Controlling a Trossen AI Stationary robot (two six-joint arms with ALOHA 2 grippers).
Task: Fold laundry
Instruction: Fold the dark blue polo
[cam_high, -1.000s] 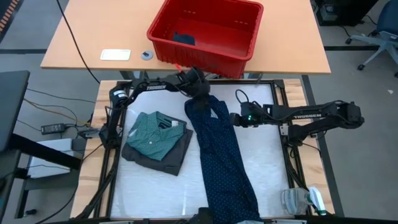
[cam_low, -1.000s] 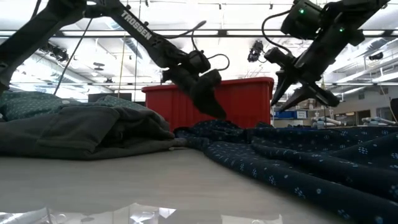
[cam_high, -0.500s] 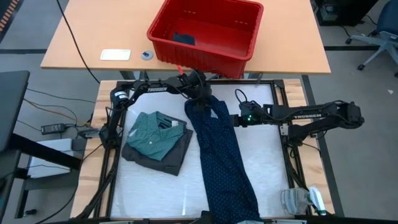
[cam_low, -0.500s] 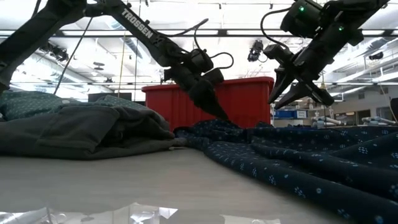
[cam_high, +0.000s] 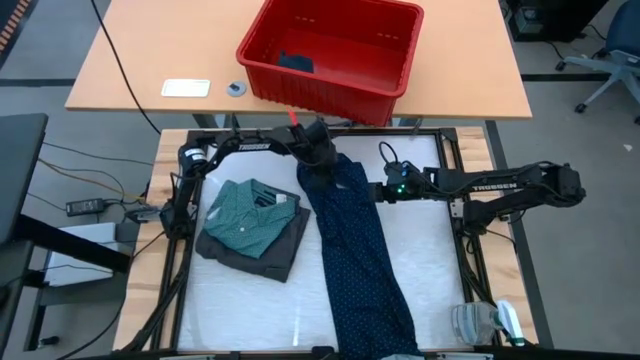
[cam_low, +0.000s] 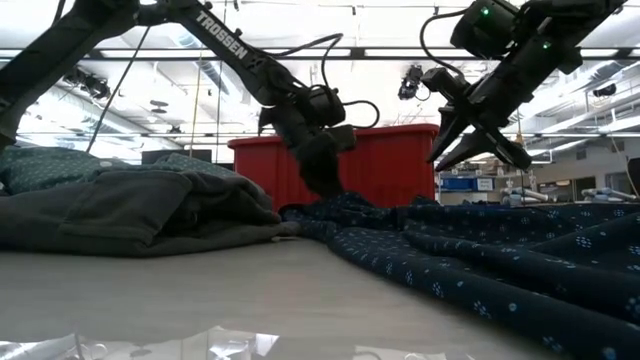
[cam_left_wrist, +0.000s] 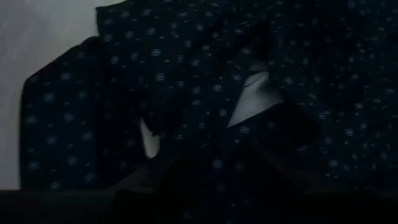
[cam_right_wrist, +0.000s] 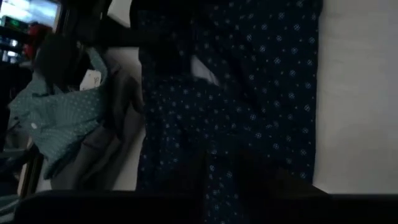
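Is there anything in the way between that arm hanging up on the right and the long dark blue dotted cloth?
Nothing visible. The right gripper hangs in open air above the navy dotted cloth, by its right edge. The only other thing at the cloth is the left gripper, down at its far end near the red basket.

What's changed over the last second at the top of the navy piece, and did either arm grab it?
The left gripper has dipped a little, still slanting, onto the far end of the navy dotted garment; whether it has pinched cloth is not clear. The right gripper stays above the cloth with its fingers spread, holding nothing. The folded teal shirt on the grey piece and the red basket have not moved.
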